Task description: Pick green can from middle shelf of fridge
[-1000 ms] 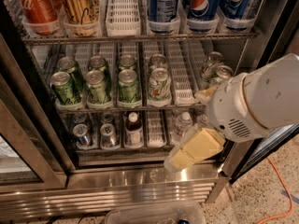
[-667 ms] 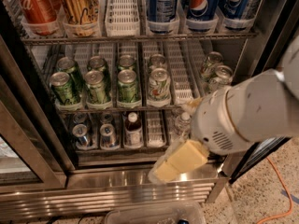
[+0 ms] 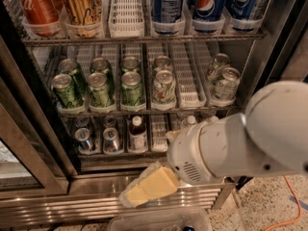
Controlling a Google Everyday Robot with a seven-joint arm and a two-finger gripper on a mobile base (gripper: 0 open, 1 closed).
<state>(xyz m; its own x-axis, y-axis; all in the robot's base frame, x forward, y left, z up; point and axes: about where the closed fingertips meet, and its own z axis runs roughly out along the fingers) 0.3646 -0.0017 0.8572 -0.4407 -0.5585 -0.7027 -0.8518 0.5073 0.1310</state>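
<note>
The fridge (image 3: 57, 203) stands with its door open. Its middle shelf (image 3: 185, 78) carries several dark green cans in three lanes on the left; the front ones are the green can (image 3: 65, 90), a second (image 3: 100, 88) and a third (image 3: 131, 88). Paler white-and-green cans (image 3: 164, 85) and silver-white cans (image 3: 225, 83) stand to their right. My gripper (image 3: 144, 187) is yellowish, holds nothing, and hangs low in front of the fridge's steel base. It is below and right of the green cans and well apart from them. My white arm (image 3: 240, 143) covers the lower right of the fridge.
The top shelf holds a red can (image 3: 36, 6), a gold can (image 3: 82, 6) and blue Pepsi cans (image 3: 207, 4). The bottom shelf holds a small bottle (image 3: 137, 131) and silver cans (image 3: 84, 138). A dark door frame (image 3: 26, 124) stands at left. A clear plastic tub (image 3: 159, 220) sits below.
My arm has swung left and lower across the fridge's front. The gripper has moved from the lower right to in front of the steel base. The cans have not moved.
</note>
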